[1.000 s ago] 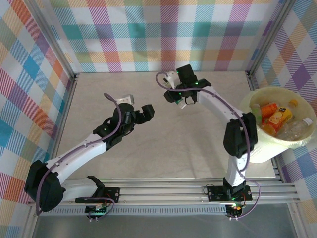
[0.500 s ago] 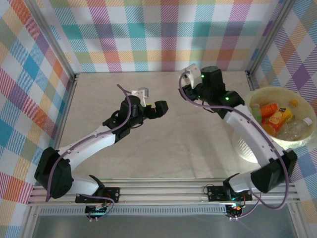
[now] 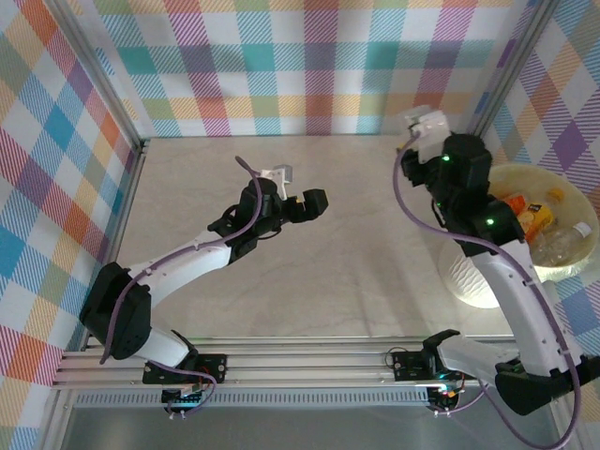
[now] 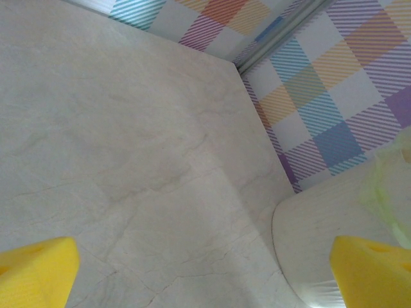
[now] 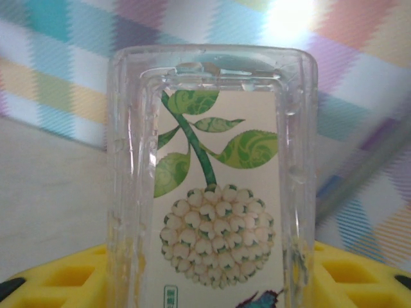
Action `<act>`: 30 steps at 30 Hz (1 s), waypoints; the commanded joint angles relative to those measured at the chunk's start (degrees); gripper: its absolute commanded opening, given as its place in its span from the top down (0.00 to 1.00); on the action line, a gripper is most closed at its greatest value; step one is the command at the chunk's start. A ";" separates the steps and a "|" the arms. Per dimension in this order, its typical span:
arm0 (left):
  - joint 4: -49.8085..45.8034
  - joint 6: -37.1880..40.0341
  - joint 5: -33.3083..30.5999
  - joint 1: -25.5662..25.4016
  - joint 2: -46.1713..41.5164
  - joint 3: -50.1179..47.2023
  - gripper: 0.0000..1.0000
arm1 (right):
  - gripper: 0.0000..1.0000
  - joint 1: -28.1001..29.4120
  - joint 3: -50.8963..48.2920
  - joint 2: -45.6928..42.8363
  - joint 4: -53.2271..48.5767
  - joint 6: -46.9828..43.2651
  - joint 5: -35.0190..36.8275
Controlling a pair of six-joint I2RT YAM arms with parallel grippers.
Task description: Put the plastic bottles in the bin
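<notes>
My right gripper is shut on a clear plastic bottle with a white label printed with green leaves and a flower cluster; its yellow fingers press both sides. From above, the right gripper hangs just left of the bin, a pale yellow-green tub at the right edge. Inside it lie an orange-labelled bottle and a clear bottle. My left gripper is open over the middle of the table, its yellow fingertips far apart with nothing between them. The bin's rim shows at the left wrist view's right edge.
The bin's white round lower body shows below its rim, also seen in the left wrist view. Checked walls and metal corner posts enclose the pale marbled tabletop.
The right arm has swung right from the table's back middle to the bin's edge, carrying the bottle. The left gripper has moved right and a little forward, still open.
</notes>
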 commanded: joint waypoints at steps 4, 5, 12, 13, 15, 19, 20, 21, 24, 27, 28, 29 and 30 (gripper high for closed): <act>1.46 -1.31 -0.60 -0.60 1.43 3.06 0.00 | 0.63 -12.69 1.20 -4.57 -4.73 2.82 3.21; 1.26 -1.34 -0.67 -0.59 1.63 3.25 0.00 | 0.63 -14.65 1.60 -4.56 -6.04 3.01 3.22; -0.16 -1.53 -1.37 -0.59 2.21 4.19 0.00 | 0.63 -24.61 2.76 -2.40 -13.05 4.79 4.17; -0.37 -1.53 -1.46 -0.62 2.32 4.31 0.00 | 0.64 -25.60 3.18 -1.65 -14.05 5.31 4.60; -0.91 -1.45 -1.68 -0.64 2.51 4.58 0.00 | 0.63 -27.63 4.83 0.35 -17.07 6.62 4.87; -2.16 -1.22 -1.72 -0.59 3.21 5.75 0.00 | 0.63 -29.62 9.56 5.03 -23.77 9.26 4.46; -2.45 -1.22 -1.50 -0.59 3.41 6.12 0.00 | 0.62 -30.02 11.12 6.47 -26.05 10.01 4.14; -2.59 -1.16 -1.37 -0.57 3.64 6.46 0.00 | 0.62 -30.43 12.60 7.97 -28.19 10.40 3.90; -2.63 -1.58 -0.87 -0.57 4.12 7.11 0.00 | 0.61 -32.34 17.01 12.15 -33.72 13.64 4.38; -3.04 -1.92 -0.12 -0.59 4.57 8.02 0.00 | 0.60 -35.38 19.58 14.59 -36.83 16.26 3.88; -3.34 -1.91 0.06 -0.59 4.69 8.30 0.00 | 0.59 -36.15 19.82 14.96 -37.35 17.06 3.45; -3.71 -1.92 0.17 -0.59 4.89 8.67 0.00 | 0.57 -36.92 20.02 15.38 -37.73 17.98 2.41; -3.95 -1.99 0.19 -0.58 5.08 8.94 0.00 | 0.56 -37.52 20.09 15.99 -38.03 19.08 1.43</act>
